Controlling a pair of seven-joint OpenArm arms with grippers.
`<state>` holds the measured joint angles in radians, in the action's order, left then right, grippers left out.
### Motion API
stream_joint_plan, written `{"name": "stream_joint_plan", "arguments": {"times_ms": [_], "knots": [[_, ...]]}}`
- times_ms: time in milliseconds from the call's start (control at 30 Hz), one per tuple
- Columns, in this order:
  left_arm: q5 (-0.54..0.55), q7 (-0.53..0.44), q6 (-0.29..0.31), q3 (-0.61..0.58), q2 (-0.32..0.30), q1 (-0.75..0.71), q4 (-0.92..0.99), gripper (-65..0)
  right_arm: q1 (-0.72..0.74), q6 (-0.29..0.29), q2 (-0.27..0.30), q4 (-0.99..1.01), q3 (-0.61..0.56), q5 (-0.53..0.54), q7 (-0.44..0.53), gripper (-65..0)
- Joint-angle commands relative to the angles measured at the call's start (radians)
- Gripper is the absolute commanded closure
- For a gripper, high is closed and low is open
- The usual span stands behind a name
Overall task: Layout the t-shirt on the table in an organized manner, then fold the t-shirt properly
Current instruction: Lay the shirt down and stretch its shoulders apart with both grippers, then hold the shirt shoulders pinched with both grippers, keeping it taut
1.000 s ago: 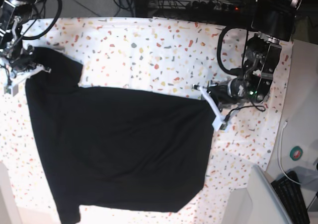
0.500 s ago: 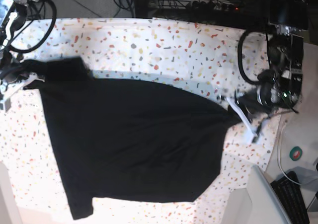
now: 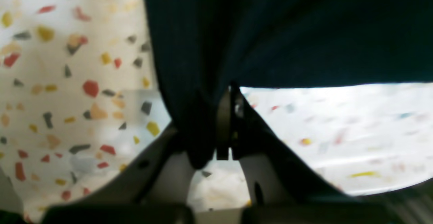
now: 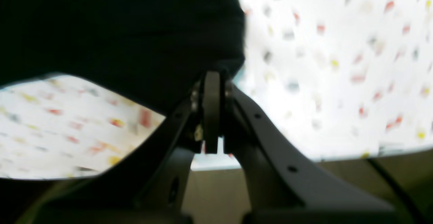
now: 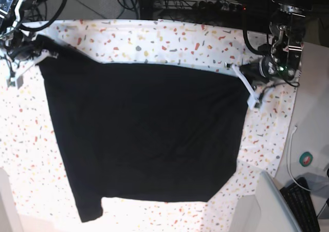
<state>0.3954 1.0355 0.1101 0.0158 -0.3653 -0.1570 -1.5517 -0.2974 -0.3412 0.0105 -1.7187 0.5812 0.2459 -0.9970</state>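
Note:
The black t-shirt (image 5: 144, 134) is stretched wide between my two arms over the speckled table (image 5: 169, 41), plain side up; no print shows. My left gripper (image 5: 245, 84) at the right of the base view is shut on the shirt's far right corner; in the left wrist view the gripper (image 3: 226, 122) pinches black cloth (image 3: 287, 31). My right gripper (image 5: 28, 57) at the far left is shut on the opposite corner; in the right wrist view the gripper (image 4: 211, 92) clamps the t-shirt (image 4: 118, 31). One sleeve (image 5: 88, 207) hangs at the near left.
A grey chair back (image 5: 267, 206) stands at the near right beside the table. A roll of tape (image 5: 307, 159), a white cable and a keyboard (image 5: 303, 203) lie on the side surface at right. Cables and equipment (image 5: 205, 0) crowd the far edge.
Both grippers have carried the shirt's held edge toward the table's far side, pulling the cloth straighter and flatter. The left gripper moved up and the right gripper moved up and slightly right.

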Motion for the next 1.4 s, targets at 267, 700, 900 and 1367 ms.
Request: {"name": "stream_joint_plan", "arguments": {"times_ms": [267, 700, 900, 1367], "knots": [[-0.019, -0.03, 0.006, -0.009, -0.011, -0.029, -0.013, 0.0, -0.004, 0.001, -0.028, 0.044, 0.016, 0.013, 0.003, 0.0], [-0.013, -0.03, 0.007, -0.004, -0.01, -0.031, -0.011, -4.9, -0.021, 0.001, -0.037, 0.032, 0.018, 0.013, 0.109, -27.0], [-0.011, -0.031, 0.007, -0.004, -0.01, -0.025, -0.022, -60.9, -0.024, 0.001, -0.036, -0.04, 0.01, 0.013, 0.166, -27.9], [-0.017, -0.025, 0.308, 0.327, 0.133, -0.023, -0.091, -65.0, 0.122, -0.112, 0.004, -0.01, 0.018, 0.014, 0.177, -35.1]]}}
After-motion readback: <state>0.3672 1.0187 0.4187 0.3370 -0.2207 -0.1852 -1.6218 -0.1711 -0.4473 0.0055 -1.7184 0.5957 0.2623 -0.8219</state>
